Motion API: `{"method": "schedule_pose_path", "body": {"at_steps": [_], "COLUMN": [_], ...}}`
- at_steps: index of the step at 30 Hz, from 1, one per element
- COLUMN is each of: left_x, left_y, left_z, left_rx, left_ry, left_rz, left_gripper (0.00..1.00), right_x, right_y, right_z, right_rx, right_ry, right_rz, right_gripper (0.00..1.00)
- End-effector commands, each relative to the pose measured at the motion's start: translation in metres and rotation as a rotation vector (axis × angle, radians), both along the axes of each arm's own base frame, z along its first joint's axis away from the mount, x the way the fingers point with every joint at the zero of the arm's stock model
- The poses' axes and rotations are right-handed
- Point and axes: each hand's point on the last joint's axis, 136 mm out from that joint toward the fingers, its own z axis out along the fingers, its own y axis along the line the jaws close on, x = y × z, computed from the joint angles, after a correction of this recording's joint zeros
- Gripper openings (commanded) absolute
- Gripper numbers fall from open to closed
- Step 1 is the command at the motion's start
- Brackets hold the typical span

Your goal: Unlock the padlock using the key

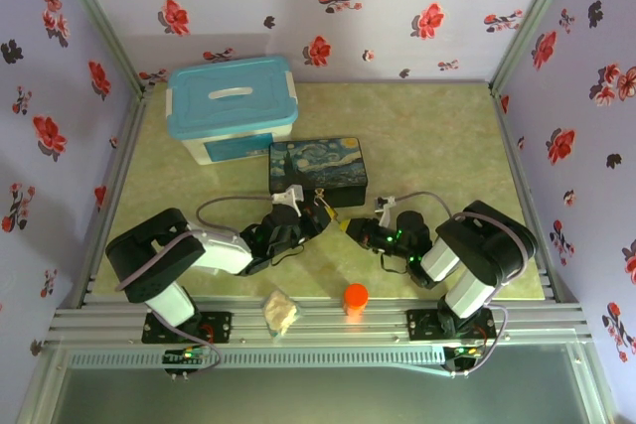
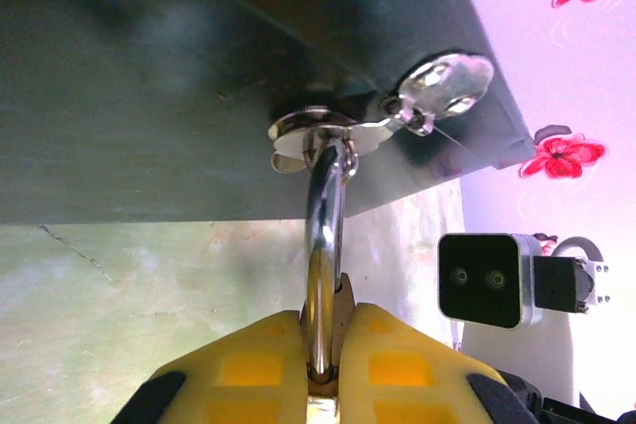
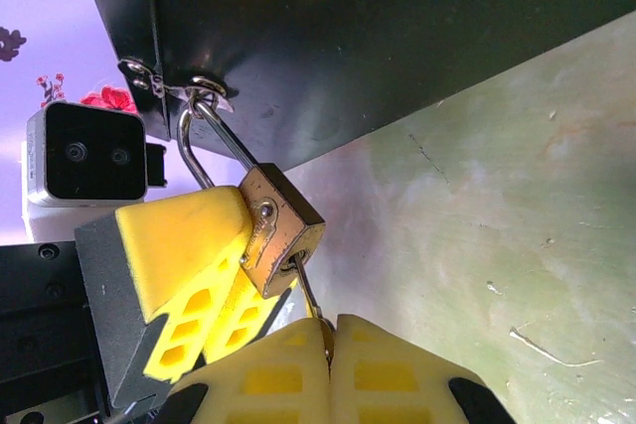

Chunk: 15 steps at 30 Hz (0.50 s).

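Left tool (image 2: 323,369) clamps small brass padlock (image 3: 283,230), silver shackle (image 3: 191,151) through hasp (image 3: 164,84) of dark painted tin (image 1: 318,167); right tool (image 3: 331,356) pinches thin grey key (image 3: 309,298) seated in padlock.

A: What's on yr table (image 1: 437,136)?
B: Green marbled top. Far left you've got a white tub w/ blue lid (image 1: 234,106). Dark painted tin (image 1: 318,168) just in front, approx centre.
A: Near edge?
B: Orange cap (image 1: 356,297) upright, crumpled pale wad (image 1: 281,313) just left of it
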Motion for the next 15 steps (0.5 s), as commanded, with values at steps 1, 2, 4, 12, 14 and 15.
{"method": "schedule_pose_path", "body": {"at_steps": [1, 2, 4, 12, 14, 15], "left_x": [-0.002, -0.003, -0.004, -0.01, -0.013, -0.014], "left_y": [-0.019, -0.022, -0.026, -0.034, -0.039, -0.042], "left_z": [0.027, 0.028, 0.032, 0.045, 0.05, 0.051], "left_rx": [-0.103, -0.112, -0.13, -0.179, -0.203, -0.211], "left_ry": [-0.048, -0.049, -0.054, -0.07, -0.075, -0.075], "left_rz": [-0.044, -0.052, -0.062, -0.087, -0.107, -0.118], "left_gripper": [0.0, 0.0, 0.0, 0.0, 0.0, 0.0], "right_x": [0.01, 0.01, 0.011, 0.022, 0.023, 0.022], "right_y": [0.006, 0.008, 0.01, -0.009, -0.006, -0.004], "right_z": [0.023, 0.023, 0.026, 0.032, 0.039, 0.043], "right_rx": [0.056, 0.059, 0.067, 0.084, 0.106, 0.118], "right_ry": [-0.063, -0.062, -0.065, -0.076, -0.079, -0.083], "right_rz": [0.01, 0.016, 0.025, 0.004, 0.037, 0.061], "right_gripper": [0.0, 0.0, 0.0, 0.0, 0.0, 0.0]}}
